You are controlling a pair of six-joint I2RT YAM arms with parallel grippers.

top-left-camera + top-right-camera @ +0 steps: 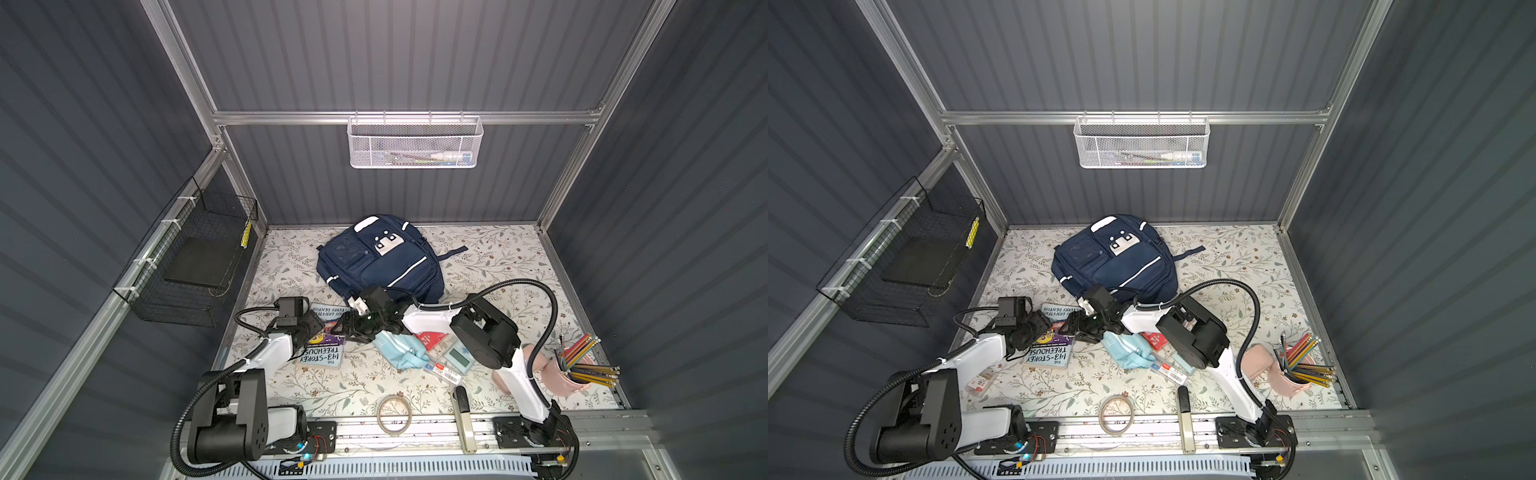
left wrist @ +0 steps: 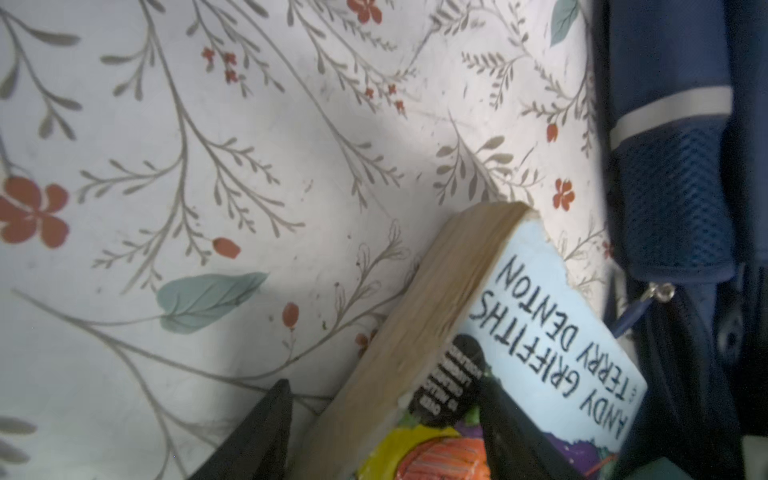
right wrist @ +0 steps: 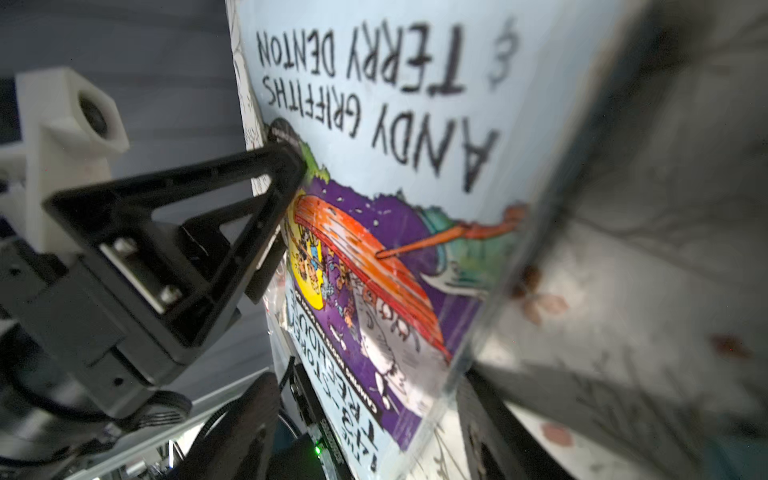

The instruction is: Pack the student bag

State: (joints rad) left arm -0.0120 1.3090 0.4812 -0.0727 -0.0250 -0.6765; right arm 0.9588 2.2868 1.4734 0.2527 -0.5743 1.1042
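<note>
The bag (image 1: 374,266) is laid just beyond the book (image 1: 322,357). The book's page edge is straddled by the left gripper (image 2: 382,386), jaws spread; the right gripper (image 1: 349,328) is also open at the book's edge. If gripped so shallowly, the book could be dropped.

a robotics lab cell, built like a booth. grey ribbed wall panels (image 1: 395,54) close in the top and both sides of both top views, held by a bare aluminium frame (image 1: 407,117). a white mesh basket (image 1: 415,143) hangs from its cross rail at upper centre; a black wire basket (image 1: 187,266) is zip-tied to the rail at middle left. along the lower edge the left arm (image 1: 270,349) and the right arm (image 1: 521,374) are bolted to a metal mounting rail (image 1: 357,434), with cable conduit and bare wiring at their bases. the tabletop (image 1: 498,257) wears a floral sheet, where the student bag (image 1: 386,266) and a pink cup of pencils (image 1: 571,384) lie.
</note>
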